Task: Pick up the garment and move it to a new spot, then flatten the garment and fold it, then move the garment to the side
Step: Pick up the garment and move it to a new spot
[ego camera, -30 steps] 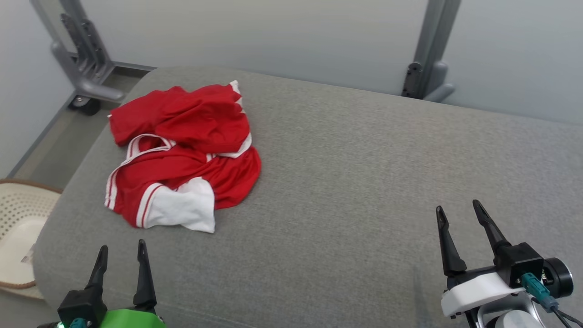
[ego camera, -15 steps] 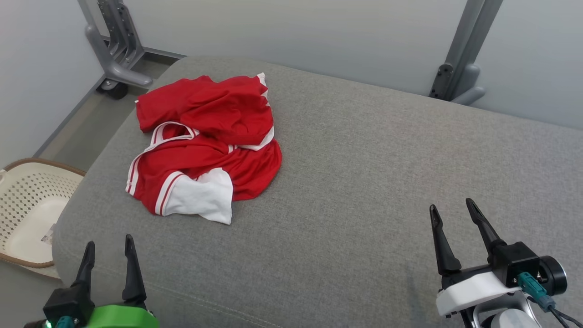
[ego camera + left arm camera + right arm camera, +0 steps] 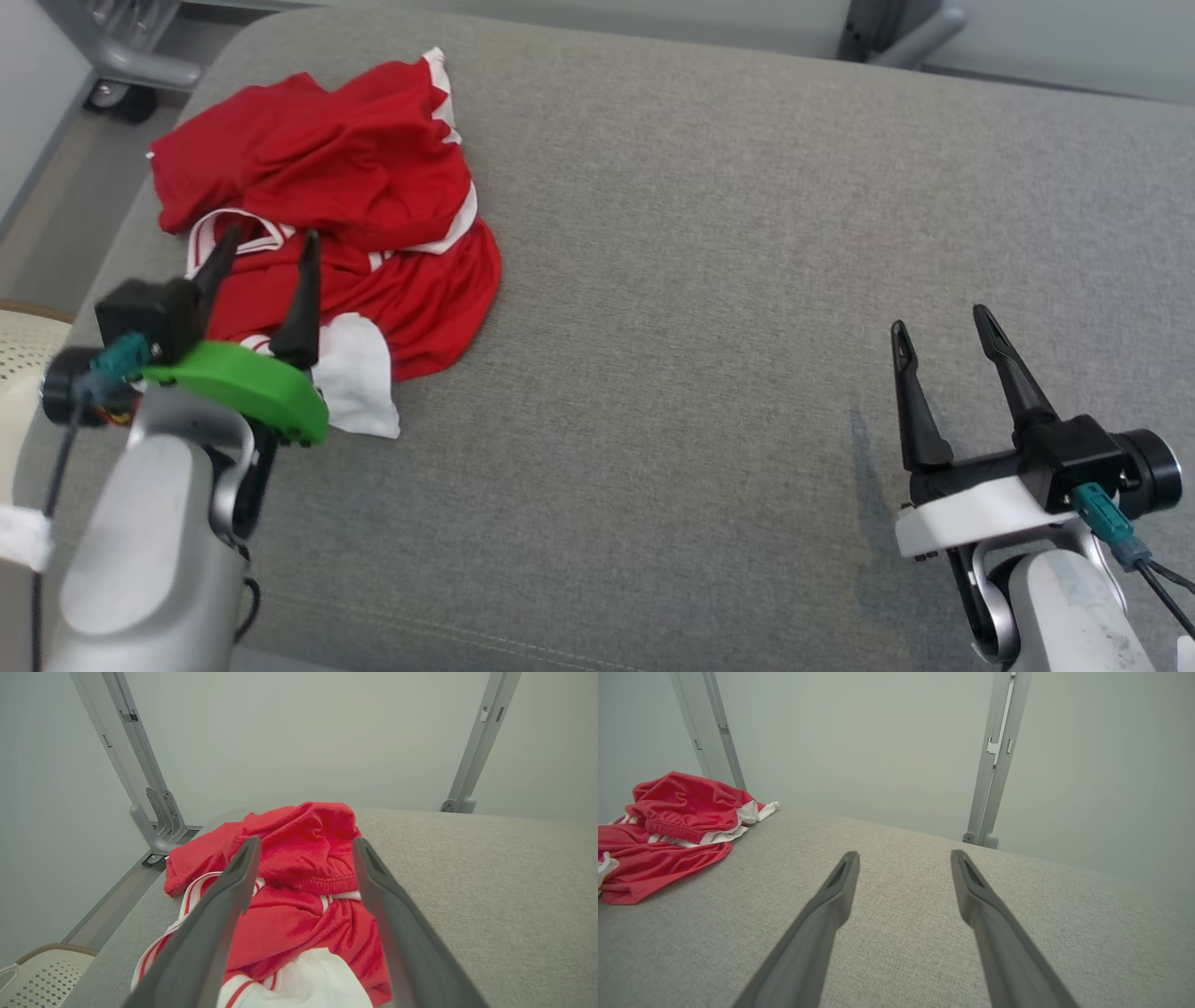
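The left gripper (image 3: 270, 236), its 2 dark fingers spread wide and holding nothing, hangs over the near part of the garment (image 3: 355, 177), tips pointing across the red folds. Whether they touch the cloth cannot be told. From the left wrist view, the fingers frame a bunched red ridge with a gathered band. The garment, red with white stripes and a white panel at its near edge, lies crumpled toward the far left corner of a grey cushion (image 3: 709, 280). The white panel sits just beside the gripper's green mount (image 3: 243, 387). The right gripper (image 3: 939, 318), likewise spread and empty, is over bare cushion at the near right, well apart from the garment. A cream basket (image 3: 46, 970) stands on the floor off the cushion's left side. 2 grey posts (image 3: 999, 756) rise against the pale wall behind.
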Tool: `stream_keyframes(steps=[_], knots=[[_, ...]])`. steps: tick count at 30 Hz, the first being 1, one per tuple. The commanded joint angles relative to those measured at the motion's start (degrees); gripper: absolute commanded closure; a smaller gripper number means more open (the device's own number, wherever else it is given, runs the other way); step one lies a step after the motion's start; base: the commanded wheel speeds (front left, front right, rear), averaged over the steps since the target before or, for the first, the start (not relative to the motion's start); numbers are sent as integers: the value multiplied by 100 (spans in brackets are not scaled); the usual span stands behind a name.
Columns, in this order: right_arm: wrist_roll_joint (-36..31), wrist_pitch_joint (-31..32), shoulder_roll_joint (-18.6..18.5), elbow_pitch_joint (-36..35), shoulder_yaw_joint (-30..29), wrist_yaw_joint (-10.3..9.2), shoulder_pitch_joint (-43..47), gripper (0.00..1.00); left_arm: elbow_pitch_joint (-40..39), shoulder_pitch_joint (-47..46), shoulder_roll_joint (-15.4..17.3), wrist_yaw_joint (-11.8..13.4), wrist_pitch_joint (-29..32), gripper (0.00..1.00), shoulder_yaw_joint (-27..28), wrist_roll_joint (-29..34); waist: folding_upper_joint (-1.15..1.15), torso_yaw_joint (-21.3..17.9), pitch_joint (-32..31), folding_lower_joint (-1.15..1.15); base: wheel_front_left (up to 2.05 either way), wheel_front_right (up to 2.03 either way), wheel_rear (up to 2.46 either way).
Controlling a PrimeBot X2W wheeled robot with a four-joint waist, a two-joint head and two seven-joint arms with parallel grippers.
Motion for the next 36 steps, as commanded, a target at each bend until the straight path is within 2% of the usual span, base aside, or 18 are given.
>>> stream_keyframes(steps=[1, 4, 7, 14, 17, 20, 21, 22, 24, 26, 29, 36], knots=[[-35, -19, -14, -65, 58, -4, -144, 0, 105, -304, 195, -14, 113, 0, -146, -143, 6, -499, 542, 0, 0, 0, 0], [-21, -19, -16, -126, 175, -4, -261, 0, 442, -913, 618, -16, 409, 0, -508, -481, 6, -725, 769, 0, 0, 0, 0], [7, -19, -11, -234, 258, -4, -433, 0, 1027, -1631, 905, -14, 693, 0, -591, -1001, 6, -951, 1078, 0, 0, 0, 0], [22, -19, -78, -381, 421, -5, -617, 0, 2218, -2480, 1325, -13, 785, 0, -624, -1188, 6, -1351, 1532, 0, 0, 0, 0], [48, -19, -83, -450, 447, -5, -647, 0, 2577, -2604, 1348, -14, 887, 0, -897, -1214, 6, -1477, 1647, 0, 0, 0, 0], [51, -19, -80, -491, 411, -5, -646, 0, 2913, -2740, 1516, -13, 942, 0, -1019, -1284, 6, -1547, 1707, 0, 0, 0, 0], [53, -19, -78, -492, 410, -5, -642, 0, 3024, -2744, 1516, -13, 983, 27, -1093, -1280, 6, -1561, 1710, 0, 0, 0, 0], [59, -19, -75, -487, 413, -5, -641, 0, 3113, -2735, 1492, -13, 1018, 100, -1165, -1311, 6, -1574, 1703, 0, 0, 0, 0], [82, -19, -71, -458, 397, -5, -621, 0, 3187, -2664, 1435, -14, 1184, 100, -1353, -1442, 6, -1579, 1649, 0, 0, 0, 0], [101, -19, -56, -446, 369, -5, -586, 0, 3242, -2839, 1594, 77, 831, 100, -1245, -1445, 6, -1547, 1582, 0, 0, 0, 0], [130, -19, -30, -379, 385, -5, -537, 0, 3344, -2943, 1485, 184, 437, 100, -1235, -1396, 6, -1485, 1431, 0, 0, 0, 0], [242, -19, -2, -257, 438, -5, -450, 0, 3319, -3149, 1301, 211, -104, 100, -1123, -1523, 6, -1462, 1007, 0, 0, 0, 0]])
